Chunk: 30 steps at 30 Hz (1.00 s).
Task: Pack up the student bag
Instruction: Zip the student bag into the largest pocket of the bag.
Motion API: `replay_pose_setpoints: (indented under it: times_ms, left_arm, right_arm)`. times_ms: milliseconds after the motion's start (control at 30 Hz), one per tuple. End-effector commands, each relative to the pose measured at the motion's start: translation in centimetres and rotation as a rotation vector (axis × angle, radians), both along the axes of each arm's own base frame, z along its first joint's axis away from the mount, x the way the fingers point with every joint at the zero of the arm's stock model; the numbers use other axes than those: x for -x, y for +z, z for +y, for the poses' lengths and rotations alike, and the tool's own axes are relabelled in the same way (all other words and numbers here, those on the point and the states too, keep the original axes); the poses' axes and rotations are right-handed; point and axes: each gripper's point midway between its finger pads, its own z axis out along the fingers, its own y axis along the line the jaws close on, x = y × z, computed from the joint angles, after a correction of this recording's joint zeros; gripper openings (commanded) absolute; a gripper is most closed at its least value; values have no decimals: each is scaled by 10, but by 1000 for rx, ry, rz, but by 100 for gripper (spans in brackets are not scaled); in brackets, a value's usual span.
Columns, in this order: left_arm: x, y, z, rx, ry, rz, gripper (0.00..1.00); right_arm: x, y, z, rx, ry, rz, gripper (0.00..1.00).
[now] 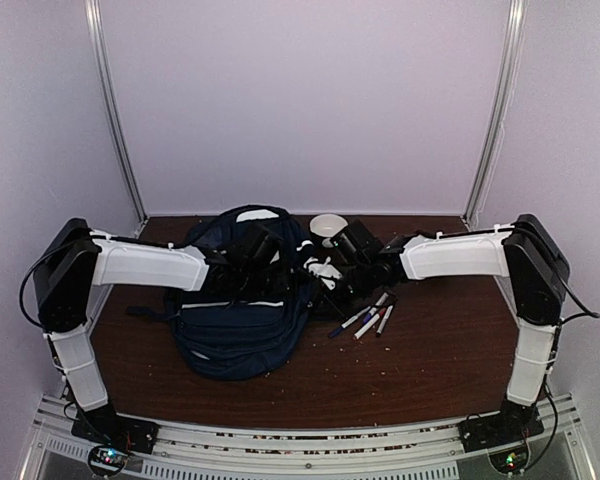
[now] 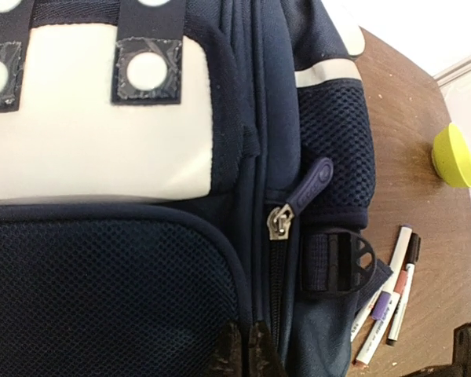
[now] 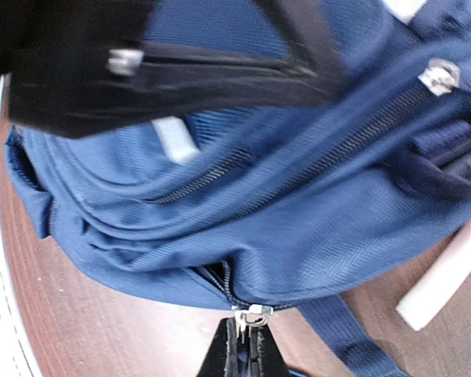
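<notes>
The student bag (image 1: 242,315), navy with white trim, lies flat at the table's middle left. In the left wrist view its white patch (image 2: 102,126), mesh panel and a zipper slider (image 2: 281,222) with a purple pull show. My left gripper (image 2: 245,352) sits over the bag's top, its fingers pressed together on a fabric seam beside that zipper. My right gripper (image 3: 247,353) is at the bag's right side, shut on a metal zipper pull (image 3: 253,315). The zipper there is parted a little. In the top view the two grippers (image 1: 265,248) (image 1: 325,270) are close together.
Several markers (image 1: 365,320) lie on the brown table right of the bag, also in the left wrist view (image 2: 388,302). A white marker (image 3: 443,275) lies by the bag. A pale round bowl (image 1: 327,225) stands behind. A black buckle (image 2: 341,259) hangs on the bag's side.
</notes>
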Motion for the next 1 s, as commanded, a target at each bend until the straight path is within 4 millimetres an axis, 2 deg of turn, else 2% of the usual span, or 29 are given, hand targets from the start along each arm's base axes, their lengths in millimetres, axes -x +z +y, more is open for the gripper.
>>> replay_pose_setpoints:
  times_ms: [0, 100, 233, 367, 500, 600, 700, 800, 967]
  left_arm:
    - [-33, 74, -9, 213, 40, -215, 0]
    - [-31, 88, -10, 246, 19, -252, 0]
    - [-27, 110, -11, 277, -16, -302, 0]
    - [-21, 130, -5, 297, -25, -344, 0]
    - [-17, 138, -3, 301, -42, -355, 0]
    - [-15, 137, -10, 309, -79, -345, 0]
    - [-15, 136, -21, 327, -120, -327, 0]
    - [-13, 145, -21, 307, -146, -336, 0]
    - [-5, 158, -33, 318, -264, -323, 0]
  right_arm:
    - [52, 12, 19, -27, 137, 48, 0]
    - [71, 6, 31, -18, 187, 62, 0]
    - [92, -12, 40, 26, 250, 62, 0]
    - [93, -24, 40, 44, 261, 42, 0]
    - [91, -29, 35, 55, 280, -13, 0]
    - [96, -20, 38, 37, 297, -17, 0]
    - [109, -8, 51, 8, 345, -36, 0]
    - [114, 0, 64, -63, 350, -3, 0]
    - [133, 0, 77, -114, 447, 15, 0]
